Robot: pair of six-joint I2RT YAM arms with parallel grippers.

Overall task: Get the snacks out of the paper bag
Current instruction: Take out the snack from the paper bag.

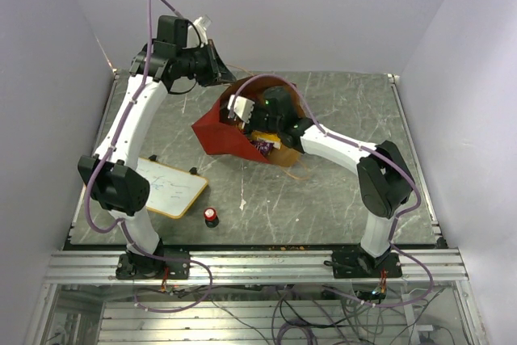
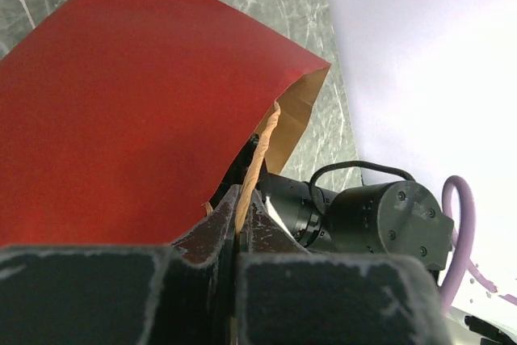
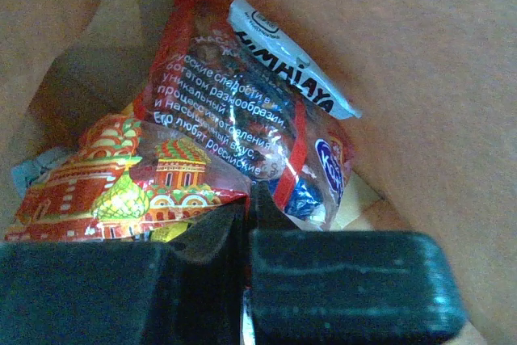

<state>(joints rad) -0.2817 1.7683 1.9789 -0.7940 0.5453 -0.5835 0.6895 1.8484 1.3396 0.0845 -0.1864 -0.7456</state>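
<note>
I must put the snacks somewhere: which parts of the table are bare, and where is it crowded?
Bare table lies on the near side of the paper bag, between the red-topped knob and the right arm. Another patch lies beyond that arm, toward the far right corner. Crowded: the near left, with the whiteboard, and inside the bag, packed with snacks.

Jaws pinch the handle (image 2: 260,151) of the paper bag (image 2: 137,94).
</note>
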